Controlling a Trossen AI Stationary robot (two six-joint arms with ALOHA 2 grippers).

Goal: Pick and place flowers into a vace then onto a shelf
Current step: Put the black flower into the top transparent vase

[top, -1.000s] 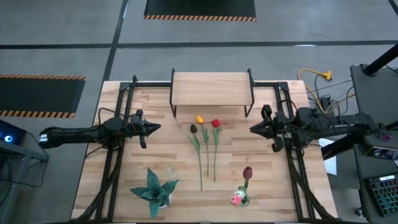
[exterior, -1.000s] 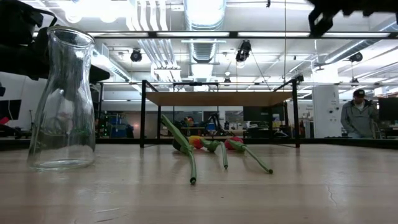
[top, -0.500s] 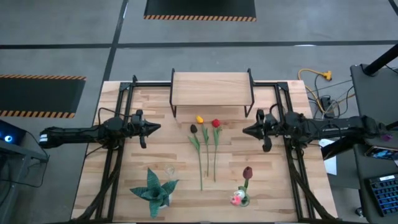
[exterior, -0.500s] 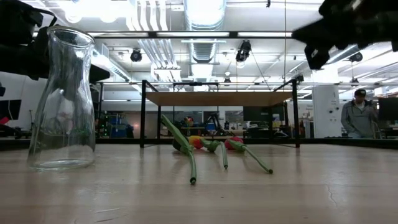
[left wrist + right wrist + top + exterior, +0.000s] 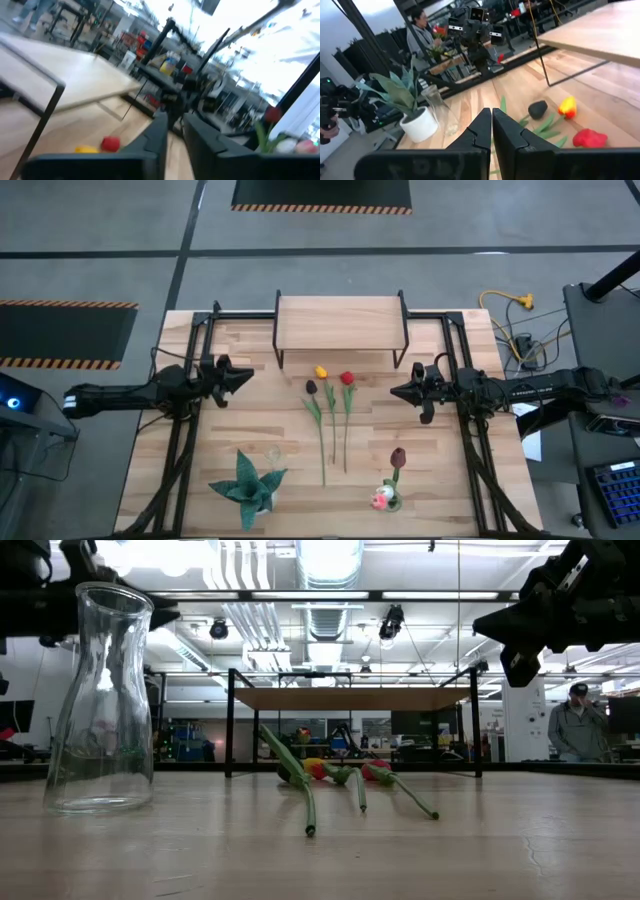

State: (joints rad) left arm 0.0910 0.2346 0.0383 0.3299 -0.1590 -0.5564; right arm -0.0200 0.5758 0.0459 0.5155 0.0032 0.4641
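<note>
Three tulips [image 5: 330,415] lie side by side on the table's middle, heads (yellow, red, black) toward the shelf [image 5: 340,322], stems toward the near edge; the right wrist view shows their heads [image 5: 567,106]. A maroon and a white-pink tulip [image 5: 392,478] stand near the near edge, right of them. The clear glass vase [image 5: 100,700] stands upright on its base, near left [image 5: 272,455]. My left gripper [image 5: 248,375] hovers left of the tulips, fingers a narrow gap apart [image 5: 175,132]. My right gripper [image 5: 394,392] hovers right of them, shut [image 5: 491,117].
A spiky teal plant [image 5: 245,485] in a white pot stands beside the vase at the near left. The shelf stands on black legs at the far middle. Black frame rails [image 5: 180,440] run along both table sides. A person [image 5: 575,725] stands beyond the table.
My right gripper has moved toward the table's left, closer to the tulip heads, and has come down. My left gripper has risen and shifted a little toward the far edge, turning as it went. The flowers and vase have not moved.
</note>
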